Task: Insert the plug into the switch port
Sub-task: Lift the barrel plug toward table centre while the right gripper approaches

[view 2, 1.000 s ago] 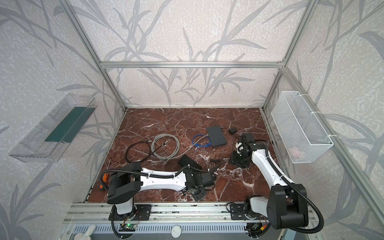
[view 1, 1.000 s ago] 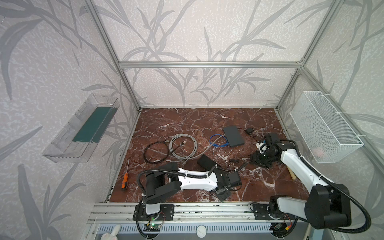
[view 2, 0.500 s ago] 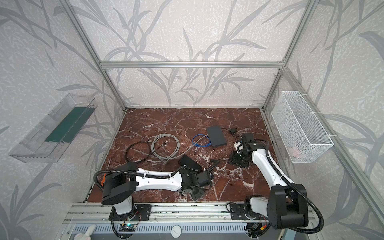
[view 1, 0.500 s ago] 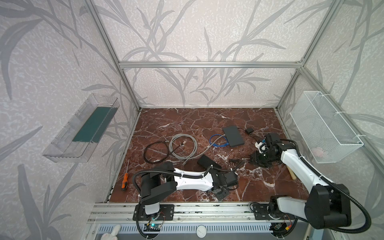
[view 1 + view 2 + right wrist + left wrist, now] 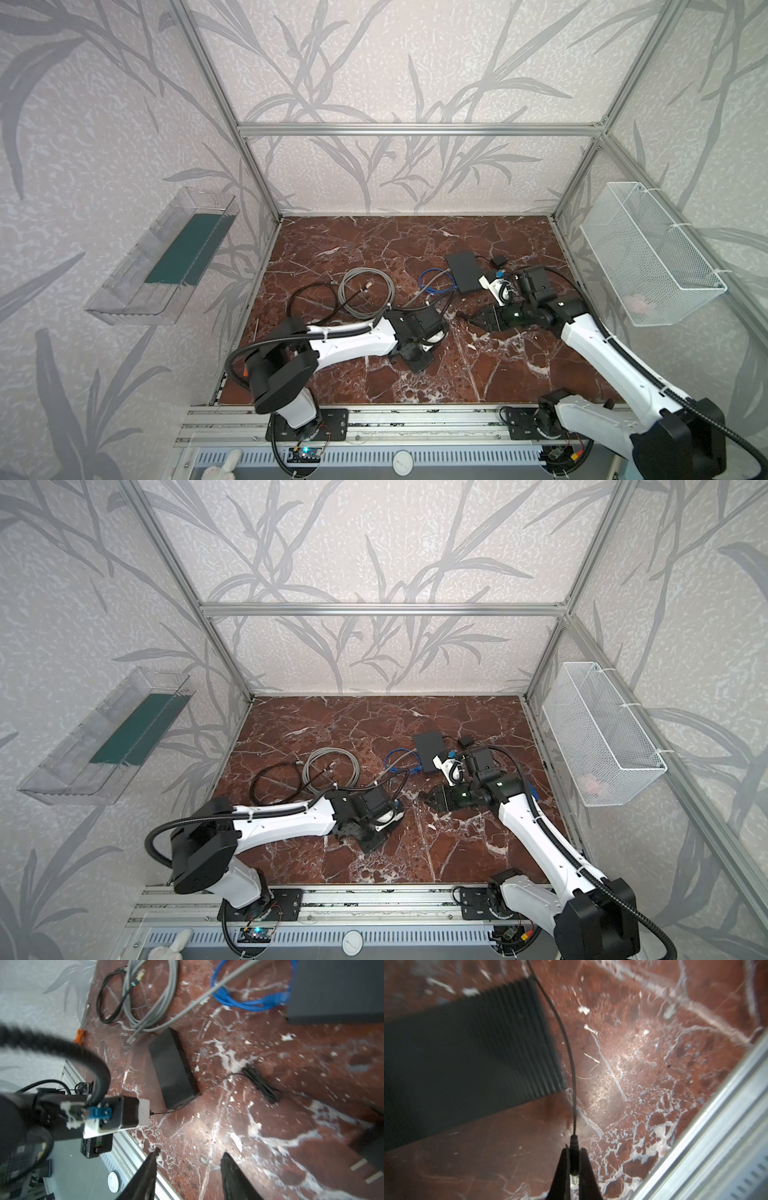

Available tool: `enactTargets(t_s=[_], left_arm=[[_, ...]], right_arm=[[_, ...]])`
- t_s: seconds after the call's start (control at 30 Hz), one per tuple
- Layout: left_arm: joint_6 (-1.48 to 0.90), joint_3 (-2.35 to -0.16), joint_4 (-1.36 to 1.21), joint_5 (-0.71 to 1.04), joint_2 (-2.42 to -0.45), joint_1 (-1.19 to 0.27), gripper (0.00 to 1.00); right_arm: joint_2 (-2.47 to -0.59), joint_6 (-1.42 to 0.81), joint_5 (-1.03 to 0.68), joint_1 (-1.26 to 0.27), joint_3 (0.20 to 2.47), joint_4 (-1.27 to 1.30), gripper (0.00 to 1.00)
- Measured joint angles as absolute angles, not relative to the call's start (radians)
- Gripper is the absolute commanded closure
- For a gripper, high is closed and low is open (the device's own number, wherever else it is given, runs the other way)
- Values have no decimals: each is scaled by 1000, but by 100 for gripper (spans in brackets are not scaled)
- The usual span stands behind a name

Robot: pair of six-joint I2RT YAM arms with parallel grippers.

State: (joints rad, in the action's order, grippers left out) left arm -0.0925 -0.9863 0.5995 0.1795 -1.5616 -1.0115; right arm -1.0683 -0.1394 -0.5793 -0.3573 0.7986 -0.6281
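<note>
The left fingers (image 5: pixel 563 1167) have just clamped the barrel plug (image 5: pixel 574 1144), lower centre of the left wrist view, so it looks ready to carry portward; the right fingers (image 5: pixel 148 1169) stand apart, empty.

The white left arm (image 5: pixel 353 343) lies low and reaches right, toward the middle. Its left gripper (image 5: pixel 574 1150) is pinched tight on a thin black plug (image 5: pixel 574 1141). The white right arm (image 5: pixel 602 353) reaches far, and its wrist bends left. On the right gripper (image 5: pixel 191 1152) the jaws stand apart, with nothing between them.
</note>
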Motion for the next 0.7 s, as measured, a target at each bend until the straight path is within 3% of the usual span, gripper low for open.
enactTargets(t_s=[0.2, 0.23, 0.27, 0.57, 0.7], left_arm=[[-16, -989, 620, 273, -1465, -908, 99], [-7, -991, 624, 287, -1466, -903, 99], [2, -995, 626, 305, -1468, -900, 100], [71, -1008, 618, 422, -1497, -866, 100], [106, -1015, 635, 449, -1502, -800, 100]], right_arm=[[-949, -141, -554, -498, 673, -525, 30], [-943, -141, -548, -519, 669, -517, 19], [-942, -144, -543, -543, 669, -506, 1], [-1054, -98, -496, -672, 669, -366, 0], [-1084, -20, -456, -697, 652, -301, 9]])
